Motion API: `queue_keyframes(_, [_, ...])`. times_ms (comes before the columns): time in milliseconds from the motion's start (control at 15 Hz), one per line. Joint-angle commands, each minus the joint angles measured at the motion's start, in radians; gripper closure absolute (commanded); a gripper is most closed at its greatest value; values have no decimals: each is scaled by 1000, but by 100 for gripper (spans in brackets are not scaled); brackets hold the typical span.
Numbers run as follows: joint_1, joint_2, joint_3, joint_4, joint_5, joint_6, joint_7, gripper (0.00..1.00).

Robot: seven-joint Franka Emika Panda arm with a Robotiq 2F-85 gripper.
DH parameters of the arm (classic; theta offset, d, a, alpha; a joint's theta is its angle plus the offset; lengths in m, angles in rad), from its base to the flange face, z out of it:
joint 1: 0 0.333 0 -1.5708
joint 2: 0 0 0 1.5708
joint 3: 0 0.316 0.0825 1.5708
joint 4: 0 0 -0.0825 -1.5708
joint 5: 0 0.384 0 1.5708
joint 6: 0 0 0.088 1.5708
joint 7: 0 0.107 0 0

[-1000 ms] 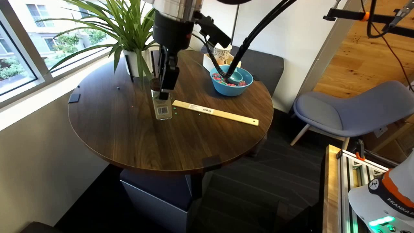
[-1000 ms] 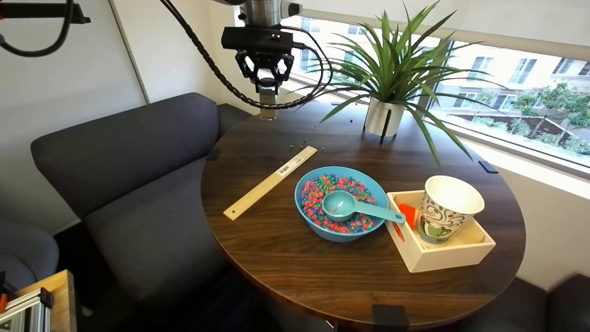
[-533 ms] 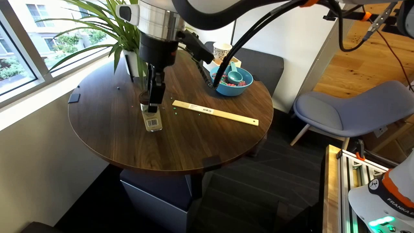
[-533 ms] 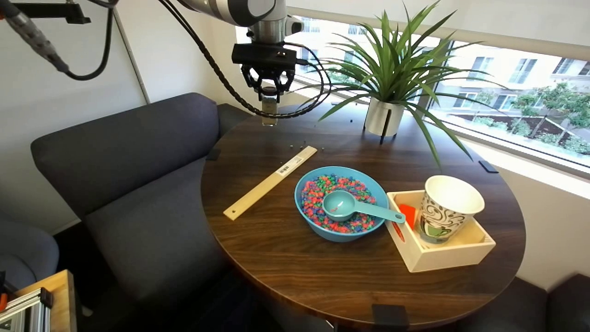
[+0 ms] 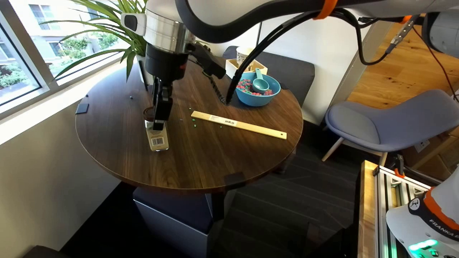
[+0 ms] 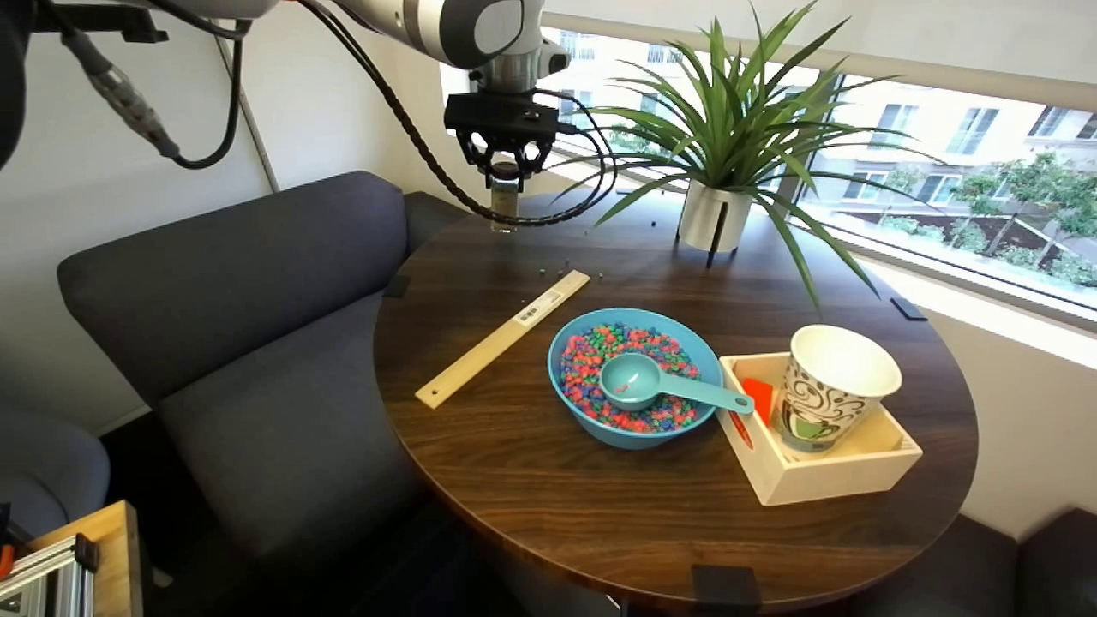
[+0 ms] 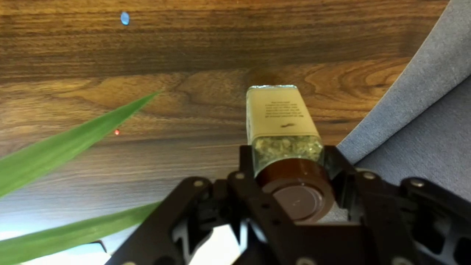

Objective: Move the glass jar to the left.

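Note:
The glass jar (image 7: 281, 110) is a clear, square-sided jar with a pale beige label, greenish contents and a dark brown lid. My gripper (image 7: 289, 154) is shut on it just below the lid, one finger on each side. In both exterior views the jar (image 5: 157, 139) (image 6: 504, 206) hangs from the gripper (image 5: 159, 120) (image 6: 504, 178), roughly upright, over the round wooden table (image 5: 215, 157). I cannot tell whether its base touches the table. Part of the lid is hidden behind a finger in the wrist view.
A potted plant (image 6: 716, 218) stands near the window; its leaves (image 7: 81, 136) reach close to the gripper. A wooden ruler (image 6: 506, 338), a blue bowl (image 6: 630, 437) with beads and a scoop (image 6: 632, 381), and a wooden box (image 6: 823, 480) holding a paper cup (image 6: 827, 394) are on the table.
The gripper has moved with the jar held in it: left and lower in an exterior view, slightly right and lower in an exterior view. The other things have not moved.

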Motion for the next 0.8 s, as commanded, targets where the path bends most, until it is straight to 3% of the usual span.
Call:
queue_keyframes(0, [-2, 37, 11, 51, 4, -23, -19, 75])
queue_keyframes(400, [4, 65, 8, 81, -4, -59, -12, 75])
queue_keyframes(467, [5, 68, 8, 85, -4, -63, -11, 38])
queue_keyframes(533, [6, 70, 8, 90, -6, -70, -10, 24])
queue_keyframes(733, [11, 72, 5, 107, -10, -90, -5, 4])
